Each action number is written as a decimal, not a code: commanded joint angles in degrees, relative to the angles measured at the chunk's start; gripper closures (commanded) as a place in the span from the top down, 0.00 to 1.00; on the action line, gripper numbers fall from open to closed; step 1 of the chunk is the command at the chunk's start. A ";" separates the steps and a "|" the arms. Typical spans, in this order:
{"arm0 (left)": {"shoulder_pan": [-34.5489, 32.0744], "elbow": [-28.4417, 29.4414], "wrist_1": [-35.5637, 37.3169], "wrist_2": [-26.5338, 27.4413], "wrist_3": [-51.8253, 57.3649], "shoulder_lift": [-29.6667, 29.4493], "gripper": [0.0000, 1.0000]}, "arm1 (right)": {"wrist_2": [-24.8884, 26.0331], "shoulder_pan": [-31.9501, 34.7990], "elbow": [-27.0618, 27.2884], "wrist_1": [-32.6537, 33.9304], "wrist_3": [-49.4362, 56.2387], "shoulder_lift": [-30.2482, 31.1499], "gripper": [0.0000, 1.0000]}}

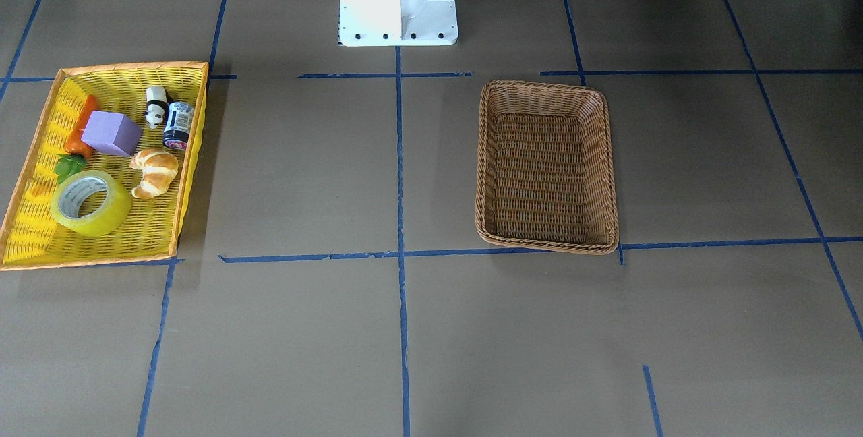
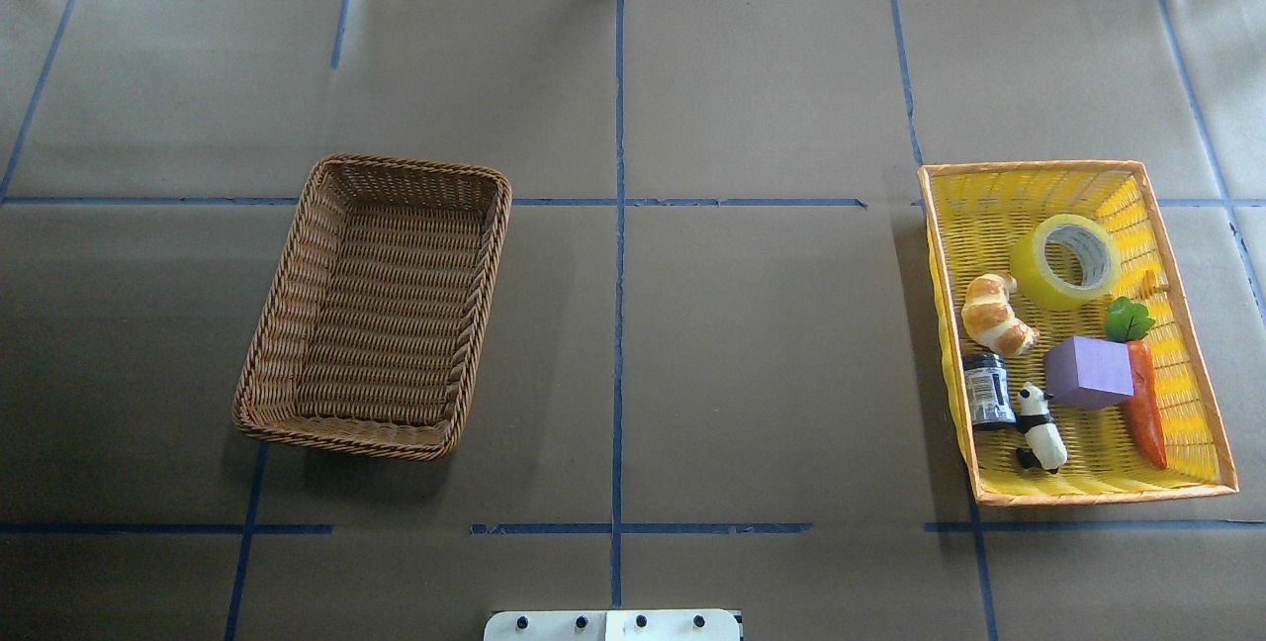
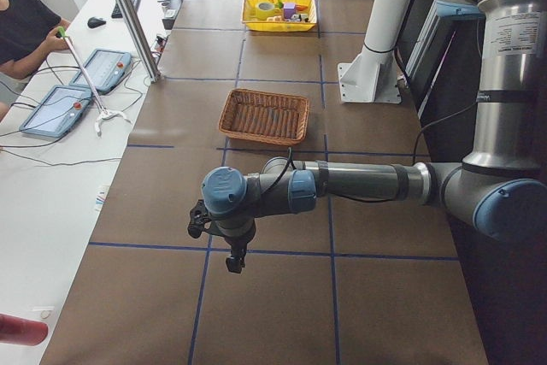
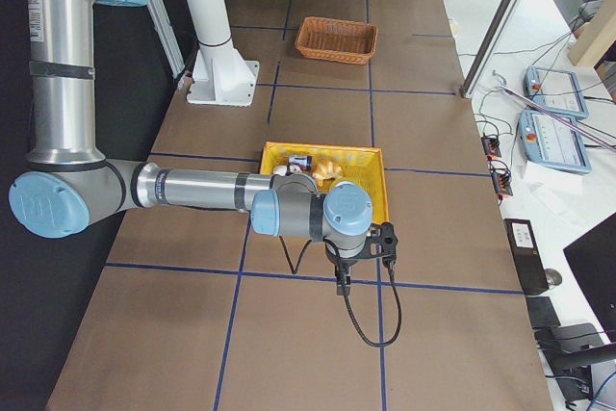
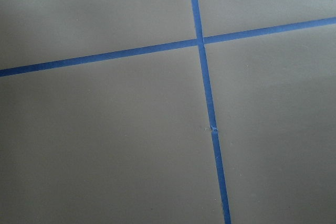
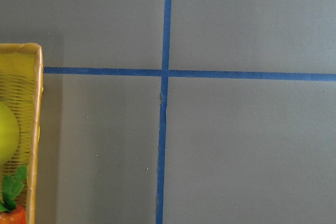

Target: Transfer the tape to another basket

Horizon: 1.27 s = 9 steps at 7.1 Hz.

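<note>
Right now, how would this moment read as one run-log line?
tape: in yellow tray | wicker basket: empty | left pincer, right pincer: clear of both, grip unreadable

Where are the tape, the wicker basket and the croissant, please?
tape [image 2: 1034, 278]: overhead exterior view, its yellow-green outer wall.
basket [image 2: 297, 275]: overhead exterior view, its woven side wall.
croissant [image 2: 997, 315]: overhead exterior view, its middle.

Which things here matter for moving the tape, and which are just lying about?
Job: tape, lying in the yellow tray; brown wicker basket, empty.
Lying about, all in the tray: croissant, purple block, carrot, panda figure, small dark jar.
</note>
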<state>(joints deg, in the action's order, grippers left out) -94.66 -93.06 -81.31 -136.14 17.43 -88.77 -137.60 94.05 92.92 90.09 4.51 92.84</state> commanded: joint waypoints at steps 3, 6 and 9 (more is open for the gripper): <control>0.00 0.16 0.01 0.09 -0.12 0.00 1.00 | 0.23 0.00 1.30 -0.09 0.32 -0.64 1.00; 0.00 -0.02 0.01 -0.09 -0.03 0.00 1.00 | -0.47 -1.84 3.05 -0.09 -0.12 -2.75 1.00; 0.00 0.07 0.01 -0.09 0.14 0.09 1.00 | -0.21 -11.30 12.08 -0.09 -15.36 -2.93 1.00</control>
<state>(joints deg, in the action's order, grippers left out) -94.66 -93.02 -81.30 -136.23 17.50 -88.69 -137.92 87.07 101.05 90.02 -4.28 90.00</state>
